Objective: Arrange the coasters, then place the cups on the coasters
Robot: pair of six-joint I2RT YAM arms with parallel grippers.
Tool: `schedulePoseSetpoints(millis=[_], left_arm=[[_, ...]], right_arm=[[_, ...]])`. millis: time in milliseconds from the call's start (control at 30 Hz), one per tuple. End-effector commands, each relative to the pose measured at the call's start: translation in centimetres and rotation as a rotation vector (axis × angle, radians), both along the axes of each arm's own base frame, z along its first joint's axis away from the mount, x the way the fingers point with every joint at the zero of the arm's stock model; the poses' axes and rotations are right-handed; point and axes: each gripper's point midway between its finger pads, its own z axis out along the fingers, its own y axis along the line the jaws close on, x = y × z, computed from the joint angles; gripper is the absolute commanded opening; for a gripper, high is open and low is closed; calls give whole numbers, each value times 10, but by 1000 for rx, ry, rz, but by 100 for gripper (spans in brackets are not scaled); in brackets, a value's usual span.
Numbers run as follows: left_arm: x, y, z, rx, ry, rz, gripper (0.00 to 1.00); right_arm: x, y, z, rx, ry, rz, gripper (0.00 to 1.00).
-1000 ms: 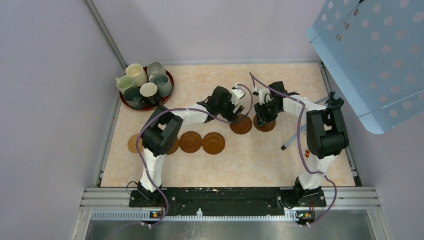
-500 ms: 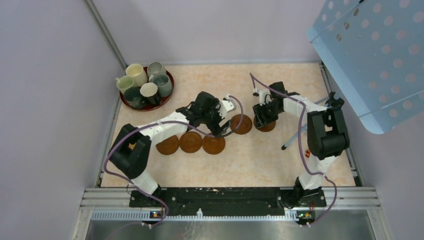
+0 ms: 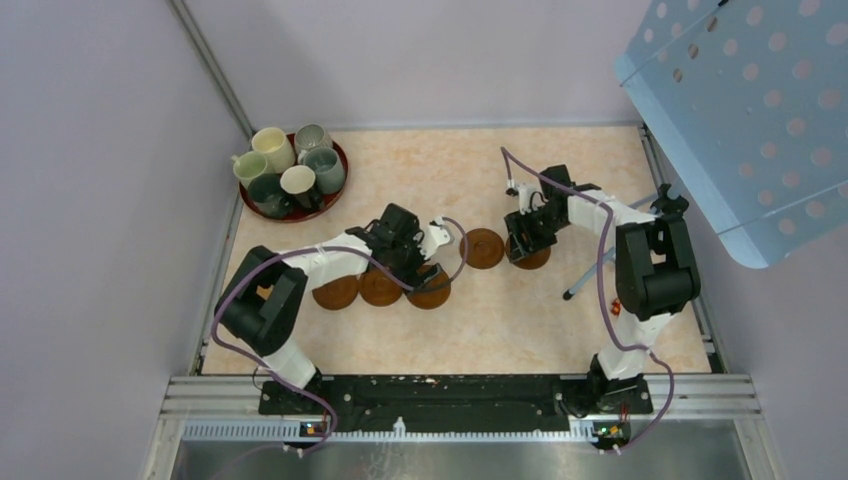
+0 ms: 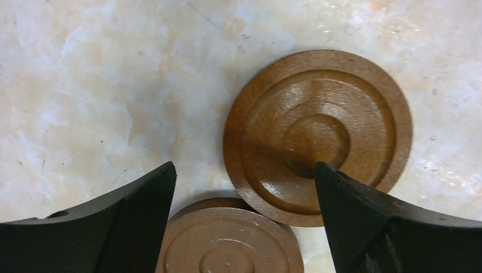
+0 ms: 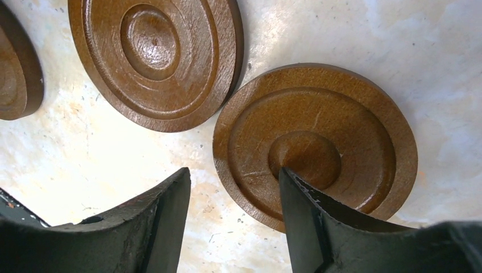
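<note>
Several brown round coasters lie flat on the table: three in a row (image 3: 337, 292), (image 3: 380, 288), (image 3: 430, 290) and two further right (image 3: 485, 248), (image 3: 530, 257). My left gripper (image 3: 415, 268) hangs open over the row. In its wrist view one coaster (image 4: 227, 242) lies between the open jaws (image 4: 244, 170) and another (image 4: 318, 133) lies just ahead. My right gripper (image 3: 522, 243) stands open and holds nothing. One of its fingertips (image 5: 295, 187) sits over the centre of a coaster (image 5: 341, 131). The cups (image 3: 292, 172) stand together at the back left.
The cups sit on a dark red round tray (image 3: 341, 165) in the back left corner. A blue perforated panel (image 3: 740, 110) overhangs the back right. A thin grey rod (image 3: 590, 275) lies beside the right arm. Walls enclose the table's left and back sides.
My left arm has drawn back left from the middle coaster to the row, its jaws staying wide. My right gripper has opened over the rightmost coaster, which stays on the table.
</note>
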Motion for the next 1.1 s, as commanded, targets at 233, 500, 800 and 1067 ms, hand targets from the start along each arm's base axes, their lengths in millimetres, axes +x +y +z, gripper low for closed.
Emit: schedulePoseSetpoints(millis=[233,500,800,1067], left_arm=[[65,9,5,-36,-64,141,87],[95,11,3,-47,-100,225,86],[126,12,5,-52,-127,293,86],[137,19,4,-44,-136,326,87]], right_arm=[[19,0,37,-5,-109,-1,60],[19,-19,16,-114,-99,-10,56],[31,-39,-2,-217,-111,-26,52],[46,-54,-1,-266,-145,-68,51]])
